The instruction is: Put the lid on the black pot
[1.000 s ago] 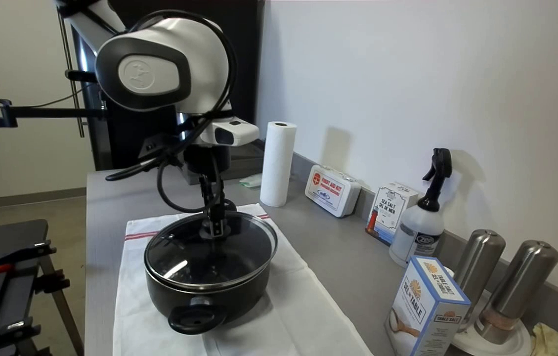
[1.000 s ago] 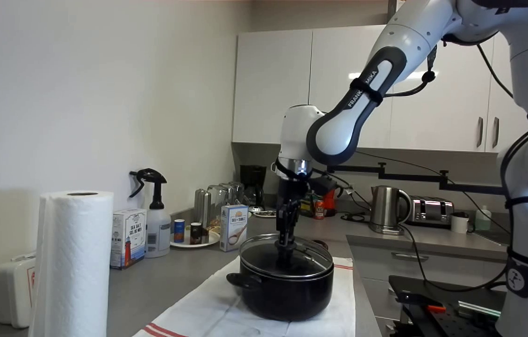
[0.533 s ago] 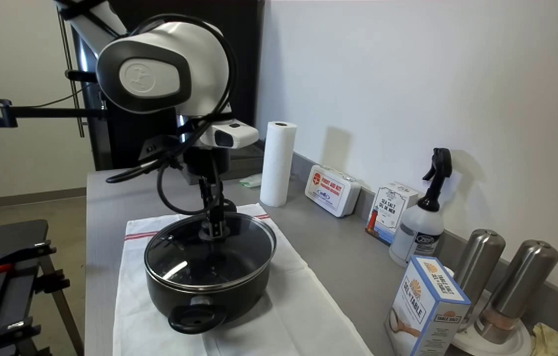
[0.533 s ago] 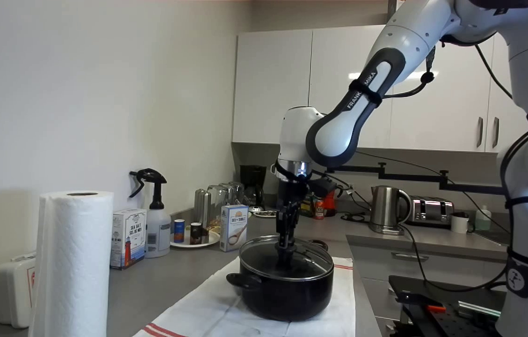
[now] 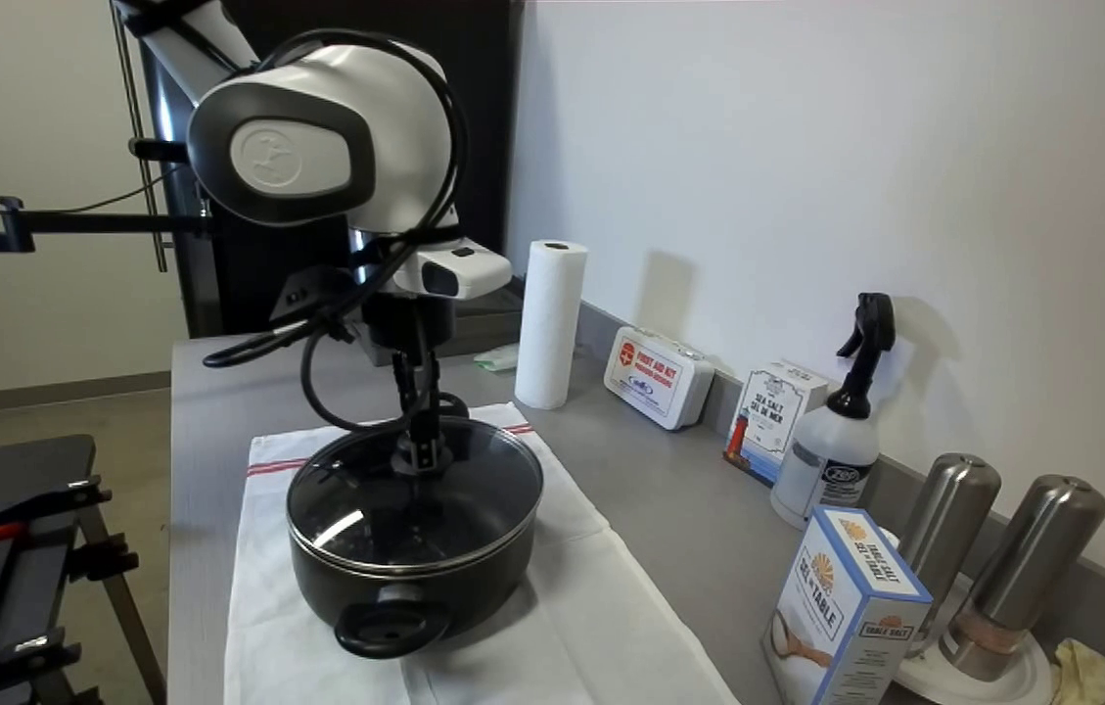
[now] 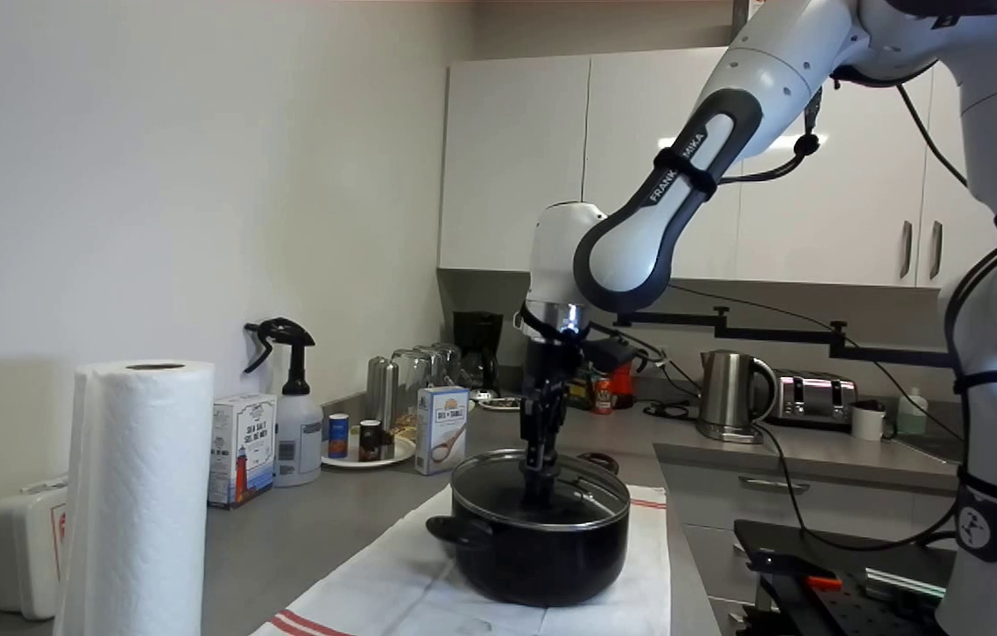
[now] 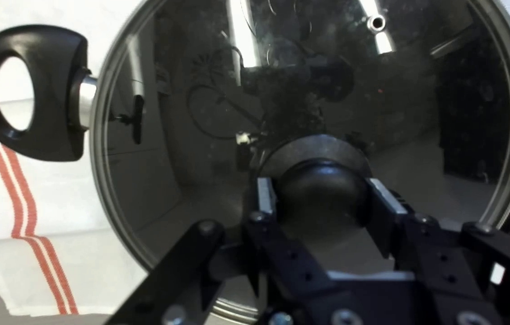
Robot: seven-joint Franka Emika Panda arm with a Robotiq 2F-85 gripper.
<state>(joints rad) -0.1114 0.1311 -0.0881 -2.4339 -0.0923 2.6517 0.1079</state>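
The clear glass lid [image 5: 483, 504] with its metal rim lies over the mouth of the black pot [image 5: 415, 602]. The lid [image 6: 489, 495] looks roughly level on the pot [image 6: 542, 570] in both exterior views; whether its rim is fully seated all round cannot be told. My gripper [image 5: 423, 460] points straight down at the lid's centre. In the wrist view my gripper [image 7: 325, 194] has a finger on each side of the black knob [image 7: 322, 185], with the pads against it. The wrist view also shows a pot handle [image 7: 51, 95].
The pot stands on a white towel [image 5: 591, 627] with red stripes. A paper towel roll [image 5: 552, 323], first aid kit [image 5: 655, 377], sea salt box [image 5: 772, 416], spray bottle [image 5: 826, 460], table salt box [image 5: 846, 607] and two steel cylinders [image 5: 1027, 568] stand along the wall.
The arm has lowered slightly. The lid has shifted a little with the gripper, and its edge has come down so it sits more level and better centred over the pot.
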